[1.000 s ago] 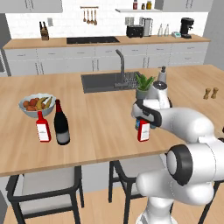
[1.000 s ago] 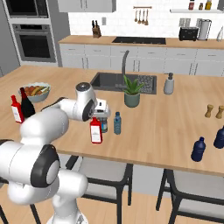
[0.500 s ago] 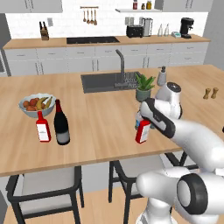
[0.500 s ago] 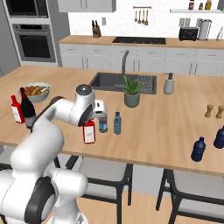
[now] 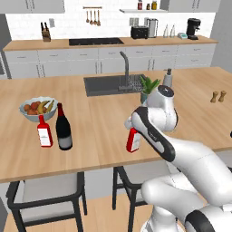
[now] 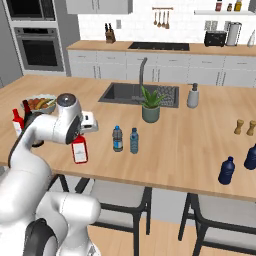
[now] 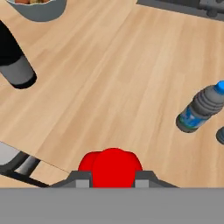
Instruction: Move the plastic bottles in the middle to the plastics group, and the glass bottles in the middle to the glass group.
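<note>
My gripper point(image 7: 113, 176) is shut on the red cap of a glass bottle point(image 5: 133, 140), a red one with a white label point(image 6: 79, 149). It hangs upright just above the counter near the front edge. The glass group stands to the left: a tall dark wine bottle point(image 5: 63, 128) and a red bottle point(image 5: 44, 133). Two plastic bottles point(image 6: 117, 139) point(image 6: 134, 141) with blue caps stand together in the middle, right of the held bottle; one of them point(image 7: 199, 109) shows in the hand view. The plastics group point(image 6: 227, 170), two dark blue bottles, stands at the counter's right end.
A fruit bowl point(image 5: 36, 108) sits behind the glass group. A potted plant point(image 6: 150, 105), the sink point(image 6: 137, 93) and a soap dispenser point(image 6: 193, 96) lie further back. Salt and pepper shakers point(image 6: 244, 127) stand at the right. Stools stand under the counter's front edge.
The arm has carried the red bottle to the left along the counter's front, away from the two plastic bottles and toward the glass group. The grip has stayed shut.
</note>
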Motion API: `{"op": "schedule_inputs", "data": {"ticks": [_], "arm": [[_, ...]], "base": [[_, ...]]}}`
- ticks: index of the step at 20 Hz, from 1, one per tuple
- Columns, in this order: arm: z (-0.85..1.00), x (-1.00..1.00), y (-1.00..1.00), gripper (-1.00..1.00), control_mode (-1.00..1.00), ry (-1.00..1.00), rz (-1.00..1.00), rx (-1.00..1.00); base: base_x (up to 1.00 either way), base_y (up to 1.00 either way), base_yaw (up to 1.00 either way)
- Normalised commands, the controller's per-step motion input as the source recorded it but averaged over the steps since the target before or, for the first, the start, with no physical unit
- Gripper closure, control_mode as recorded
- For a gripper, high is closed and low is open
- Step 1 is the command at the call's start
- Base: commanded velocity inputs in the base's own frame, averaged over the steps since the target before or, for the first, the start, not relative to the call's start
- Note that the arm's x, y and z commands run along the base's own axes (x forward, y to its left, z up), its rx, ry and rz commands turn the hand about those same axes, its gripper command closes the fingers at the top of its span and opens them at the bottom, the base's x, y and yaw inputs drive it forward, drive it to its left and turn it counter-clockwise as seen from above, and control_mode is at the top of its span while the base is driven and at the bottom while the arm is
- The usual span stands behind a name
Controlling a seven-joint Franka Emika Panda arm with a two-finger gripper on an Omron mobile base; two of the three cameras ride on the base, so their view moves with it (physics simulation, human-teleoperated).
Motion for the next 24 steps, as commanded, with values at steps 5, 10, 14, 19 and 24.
{"op": "schedule_inputs", "data": {"ticks": [5,10,14,19,24], "arm": [[0.15,-0.07,1.00,1.00,-1.00,0.09,0.00,0.00],[0.02,0.04,1.00,1.00,-1.00,0.05,-0.08,0.00],[0.00,0.07,1.00,1.00,-1.00,0.00,-0.18,0.00],[-0.02,0.08,0.97,1.00,-1.00,0.00,-0.25,0.00],[0.00,0.13,0.83,1.00,-1.00,0.00,-0.21,0.00]], "base": [[0.00,0.00,0.00],[0.00,0.00,0.00],[0.00,0.00,0.00],[0.00,0.00,0.00],[0.00,0.00,0.00]]}}
